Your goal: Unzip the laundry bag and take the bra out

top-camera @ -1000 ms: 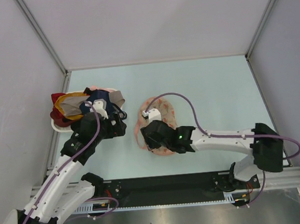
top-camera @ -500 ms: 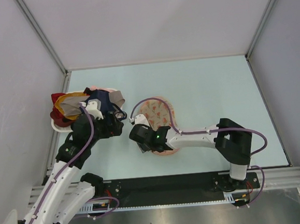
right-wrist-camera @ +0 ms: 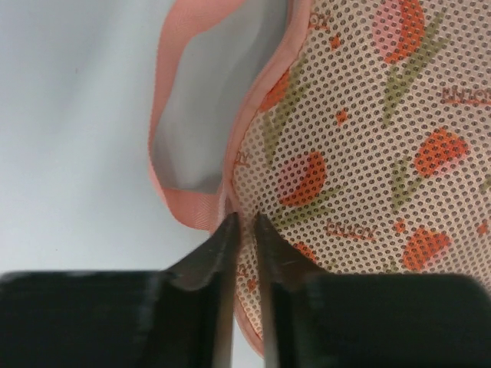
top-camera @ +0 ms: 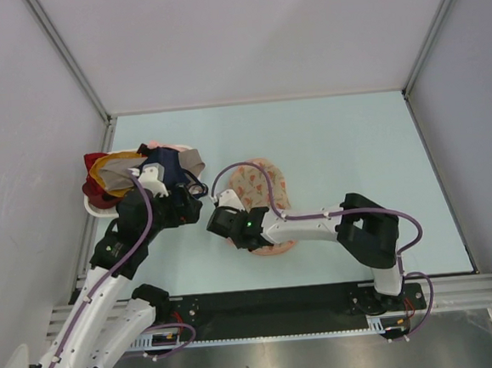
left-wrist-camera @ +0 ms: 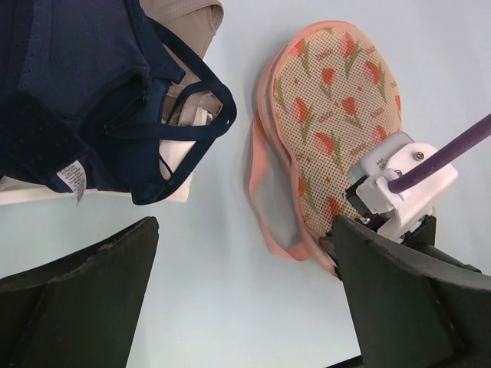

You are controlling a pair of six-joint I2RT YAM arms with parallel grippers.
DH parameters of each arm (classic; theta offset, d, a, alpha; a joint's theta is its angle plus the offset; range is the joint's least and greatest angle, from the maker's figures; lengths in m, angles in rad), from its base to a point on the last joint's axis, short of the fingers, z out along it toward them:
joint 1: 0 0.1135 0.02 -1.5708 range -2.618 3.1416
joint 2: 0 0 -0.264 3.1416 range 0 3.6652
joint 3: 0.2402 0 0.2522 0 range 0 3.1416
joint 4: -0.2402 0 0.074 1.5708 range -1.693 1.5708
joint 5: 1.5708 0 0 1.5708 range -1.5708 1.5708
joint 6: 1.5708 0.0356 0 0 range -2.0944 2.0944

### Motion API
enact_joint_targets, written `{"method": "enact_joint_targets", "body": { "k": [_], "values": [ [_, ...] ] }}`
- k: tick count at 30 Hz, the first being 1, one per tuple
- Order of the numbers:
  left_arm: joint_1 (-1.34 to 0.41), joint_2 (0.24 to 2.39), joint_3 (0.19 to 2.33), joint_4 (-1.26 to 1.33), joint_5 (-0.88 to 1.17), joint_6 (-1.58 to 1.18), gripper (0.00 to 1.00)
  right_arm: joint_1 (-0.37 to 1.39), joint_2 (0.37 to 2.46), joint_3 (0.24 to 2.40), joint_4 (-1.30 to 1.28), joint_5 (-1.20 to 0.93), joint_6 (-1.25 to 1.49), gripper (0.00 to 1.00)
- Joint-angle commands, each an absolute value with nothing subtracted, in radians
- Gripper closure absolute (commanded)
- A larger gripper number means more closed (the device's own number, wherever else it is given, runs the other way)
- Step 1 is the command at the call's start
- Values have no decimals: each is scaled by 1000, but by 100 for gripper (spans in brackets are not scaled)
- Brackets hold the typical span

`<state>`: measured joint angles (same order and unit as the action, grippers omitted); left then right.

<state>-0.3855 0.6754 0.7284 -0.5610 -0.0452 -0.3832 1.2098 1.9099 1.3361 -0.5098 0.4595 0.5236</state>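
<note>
Laundry bag [top-camera: 267, 182] lies flat mid-table, long axis running near to far, and the right arm reaches across its near half. Right gripper [right-wrist-camera: 243, 230] sits at the bag's near-left edge. Its fingers are drawn almost together, with a slit left between them and the pink rim [right-wrist-camera: 230, 184] in that slit. Cannot tell whether it is pinched yet, and no zip pull can be made out. Left gripper [left-wrist-camera: 245, 307] hangs spread wide just left of the bag, beside the heap of garments [top-camera: 134, 171], holding nothing. The right arm is the one on the rim.
</note>
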Motion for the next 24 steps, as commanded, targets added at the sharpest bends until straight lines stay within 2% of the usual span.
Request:
{"method": "enact_joint_targets", "body": {
  "k": [1,2,3,15,24],
  "values": [
    [-373,660,727,-534,-38,-373,0,1216,1918,1387,-535,495,532,90],
    [-371,660,727,-534,-37,-374,0,1216,1911,1390,-535,494,529,98],
    [-370,660,727,-532,-37,-376,0,1216,1905,1396,-537,494,528,100],
    [-359,661,723,-532,-44,-373,0,1183,1711,1385,-528,505,532,100],
    [-357,670,719,-535,-51,-374,0,1051,1533,1226,-526,538,563,100]
  ]
}}
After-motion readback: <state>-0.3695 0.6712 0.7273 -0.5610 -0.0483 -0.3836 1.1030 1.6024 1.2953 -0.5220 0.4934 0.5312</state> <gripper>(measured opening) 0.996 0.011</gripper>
